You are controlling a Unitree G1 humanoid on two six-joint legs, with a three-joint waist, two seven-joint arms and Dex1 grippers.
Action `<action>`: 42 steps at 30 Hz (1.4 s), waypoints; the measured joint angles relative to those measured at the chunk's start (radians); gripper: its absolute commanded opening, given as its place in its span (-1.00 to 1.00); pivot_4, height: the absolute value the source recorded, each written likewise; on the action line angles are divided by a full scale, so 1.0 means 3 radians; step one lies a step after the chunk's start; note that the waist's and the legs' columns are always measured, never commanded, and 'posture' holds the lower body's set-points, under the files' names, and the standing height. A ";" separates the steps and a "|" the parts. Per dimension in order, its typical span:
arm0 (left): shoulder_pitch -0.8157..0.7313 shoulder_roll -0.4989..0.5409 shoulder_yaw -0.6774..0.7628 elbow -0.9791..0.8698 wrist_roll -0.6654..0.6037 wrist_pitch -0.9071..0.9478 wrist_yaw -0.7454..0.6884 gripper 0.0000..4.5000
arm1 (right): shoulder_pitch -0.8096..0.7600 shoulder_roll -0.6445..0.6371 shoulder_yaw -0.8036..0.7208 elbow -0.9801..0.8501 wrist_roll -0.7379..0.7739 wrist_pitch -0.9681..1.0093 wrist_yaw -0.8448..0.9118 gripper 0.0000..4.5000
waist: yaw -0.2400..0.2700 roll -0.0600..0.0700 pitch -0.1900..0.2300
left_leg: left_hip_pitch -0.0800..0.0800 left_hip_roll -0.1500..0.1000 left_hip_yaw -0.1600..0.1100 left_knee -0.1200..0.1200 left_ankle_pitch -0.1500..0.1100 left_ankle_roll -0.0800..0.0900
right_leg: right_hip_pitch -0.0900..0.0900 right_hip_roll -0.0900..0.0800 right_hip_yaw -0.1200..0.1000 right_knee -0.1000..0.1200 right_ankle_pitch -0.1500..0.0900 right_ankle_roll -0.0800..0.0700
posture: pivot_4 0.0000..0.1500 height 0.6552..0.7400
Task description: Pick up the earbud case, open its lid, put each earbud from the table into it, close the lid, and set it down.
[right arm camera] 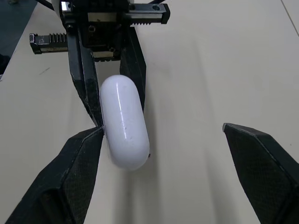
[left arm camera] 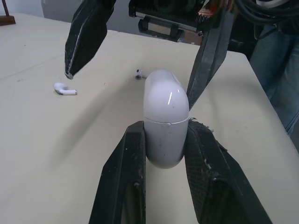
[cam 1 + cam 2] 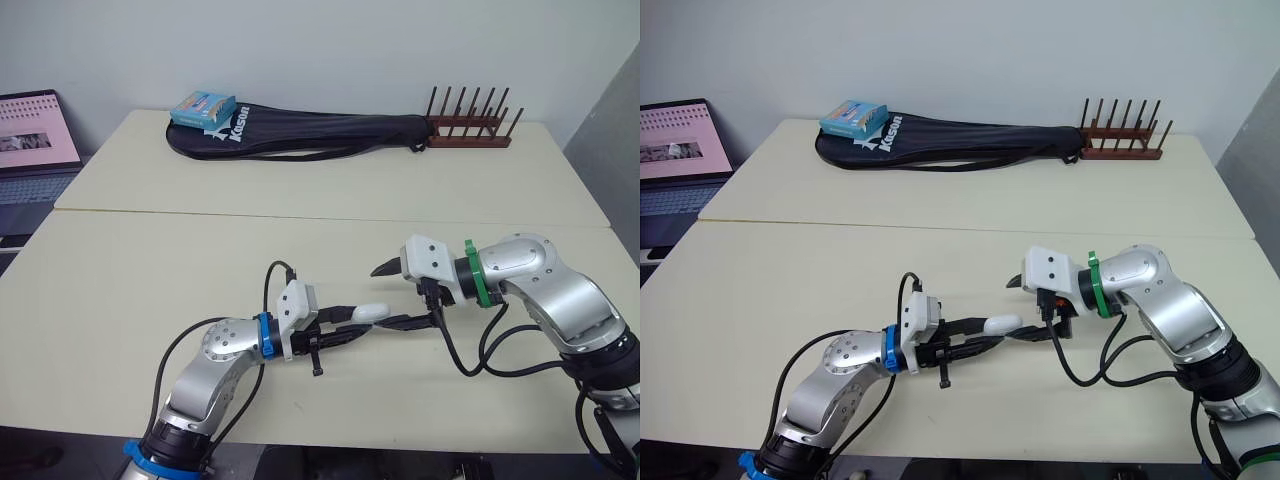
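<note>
Left fingers (image 2: 125, 179) around glossy pill-shaped earbud case (image 2: 166, 119)

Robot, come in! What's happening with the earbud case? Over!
Left gripper shut on earbud case, lid closed. Right gripper open, one finger at the lid. Two earbuds on table. Nothing blocking.

earbud case (image 2: 166, 121): glossy smooth plastic | table (image 3: 200, 260): matt | rack (image 3: 470, 142): wood

Earbud case (image 3: 372, 313) over the table (image 3: 200, 250)
It sits in the left gripper (image 3: 358, 326), with the right gripper (image 3: 392, 296) just right of it.
</note>
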 measured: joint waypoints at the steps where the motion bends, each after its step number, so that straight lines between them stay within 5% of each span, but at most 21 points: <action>1: -0.0001 0.0002 0.0001 0.0003 0.0000 -0.0003 -0.0001 -0.66 | -0.0008 0.0008 0.0000 0.0004 0.0003 0.0000 0.0001 0.88 | 0.0000 0.0000 0.0000 | 0.0000 0.0000 0.0000 0.0000 0.0000 0.0000 | 0.0000 0.0000 0.0000 0.0000 0.0000 0.0000 | 1.00 0.70; 22: -0.0005 -0.0084 -0.0046 0.0188 0.0108 -0.0268 0.0070 -0.66 | 0.0148 -0.0252 -0.0469 -0.0037 0.0382 0.0005 0.0151 0.88 | 0.0014 0.0000 0.0000 | 0.0000 0.0000 0.0000 0.0000 0.0000 0.0001 | 0.0001 -0.0001 0.0000 0.0001 0.0000 0.0000 | 1.00 0.70; 28: 0.0042 -0.0280 0.0095 0.0274 0.0136 -0.0431 0.0394 -0.66 | 0.0831 -0.0300 -0.1066 -0.0036 0.0386 -0.0625 0.0053 0.88 | 0.0010 0.0000 0.0000 | 0.0001 -0.0001 0.0001 -0.0001 0.0000 0.0001 | 0.0002 0.0000 0.0001 0.0001 0.0000 0.0000 | 1.00 0.70; 42: 0.0255 -0.0448 0.0401 0.0375 0.0284 -0.0781 0.0991 -0.66 | 0.2851 -0.0455 -0.2830 0.0149 0.0404 -0.0743 -0.0134 0.88 | 0.0016 0.0000 0.0000 | 0.0033 -0.0004 0.0016 -0.0006 0.0000 0.0001 | 0.0045 0.0001 0.0007 -0.0014 0.0000 0.0001 | 1.00 0.70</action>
